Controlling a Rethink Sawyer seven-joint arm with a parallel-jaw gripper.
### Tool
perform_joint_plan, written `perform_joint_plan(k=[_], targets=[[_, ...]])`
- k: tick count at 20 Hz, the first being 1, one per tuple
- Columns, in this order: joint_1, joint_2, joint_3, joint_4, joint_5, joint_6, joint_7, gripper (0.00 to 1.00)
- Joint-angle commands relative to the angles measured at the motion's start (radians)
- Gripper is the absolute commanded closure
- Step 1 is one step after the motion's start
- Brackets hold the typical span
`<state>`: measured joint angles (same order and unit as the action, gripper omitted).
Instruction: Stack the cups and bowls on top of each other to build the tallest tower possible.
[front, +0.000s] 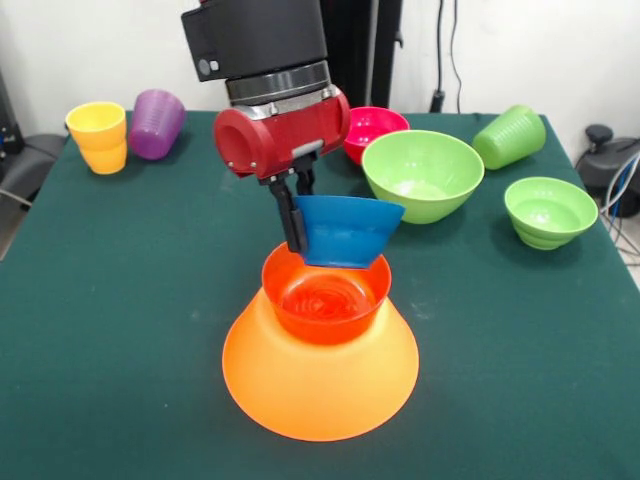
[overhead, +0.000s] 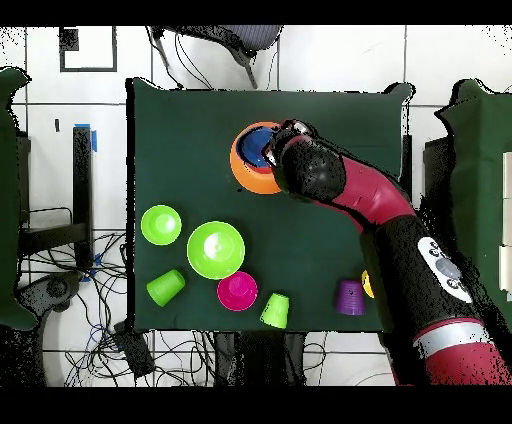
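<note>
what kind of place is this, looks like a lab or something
Most likely a robotics lab or test room. A red and black robot arm works at a table covered in dark green cloth, loose cables trail over a pale tiled floor, and bright plastic bowls and cups are laid out as test props.

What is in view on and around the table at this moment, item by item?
Huge orange bowl: 1, orange, upside down, tower base near the table's front.
Red-orange bowl: 1, upright on the orange bowl.
Blue bowl: 1, held by its rim just above the red-orange bowl.
Large green bowl: 1, light green, upright.
Small green bowl: 1, upright, right side.
Pink bowl: 1, behind the large green bowl.
Green cups: 2, light green; one lies on its side.
Yellow cup: 1, far left.
Purple cup: 1, tilted beside the yellow one.
Table: 1, dark green cloth.
Gripper: 1, black, on the red arm.
</note>
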<state>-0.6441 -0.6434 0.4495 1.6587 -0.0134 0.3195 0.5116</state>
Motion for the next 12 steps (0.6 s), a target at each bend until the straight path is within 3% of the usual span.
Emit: perform_joint_plan(k=[1, 12], targets=[[0.028, 0.022, -0.083, -0.024, -0.013, 0.091, 0.219, 1.0], [0.042, 0.034, -0.113, -0.014, -0.008, 0.043, 0.242, 1.0]])
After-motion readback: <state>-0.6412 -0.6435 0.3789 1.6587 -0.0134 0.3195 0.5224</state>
